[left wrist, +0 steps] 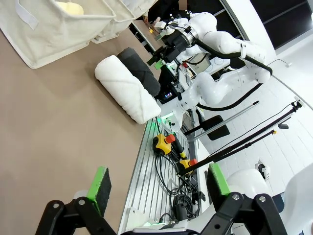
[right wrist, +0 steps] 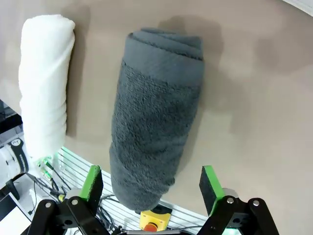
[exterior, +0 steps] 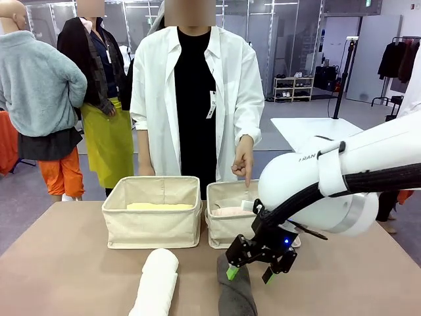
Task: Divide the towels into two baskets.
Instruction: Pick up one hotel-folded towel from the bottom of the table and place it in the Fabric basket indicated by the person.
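Note:
Two cream baskets stand at the far side of the table. The left basket [exterior: 151, 227] holds a pale yellow towel [exterior: 160, 206]. In the right basket [exterior: 225, 232] lies a pale pink towel [exterior: 230, 212]. A white towel [exterior: 156, 283] and a dark grey towel [exterior: 238, 297] lie side by side on the table near the front edge. My right gripper [exterior: 251, 273] hovers open just above the grey towel [right wrist: 156, 112], its green pads on either side of the roll's near end. My left gripper [left wrist: 159, 188] is open and holds nothing, raised over the table's edge, well away from the white towel [left wrist: 127, 88].
A person in a white coat stands behind the baskets, one hand [exterior: 243, 163] pointing down at the right basket. Beyond the table's near edge are a metal rail, cables and yellow emergency-stop buttons [left wrist: 161, 143]. Bare tabletop [exterior: 59, 263] lies at the left.

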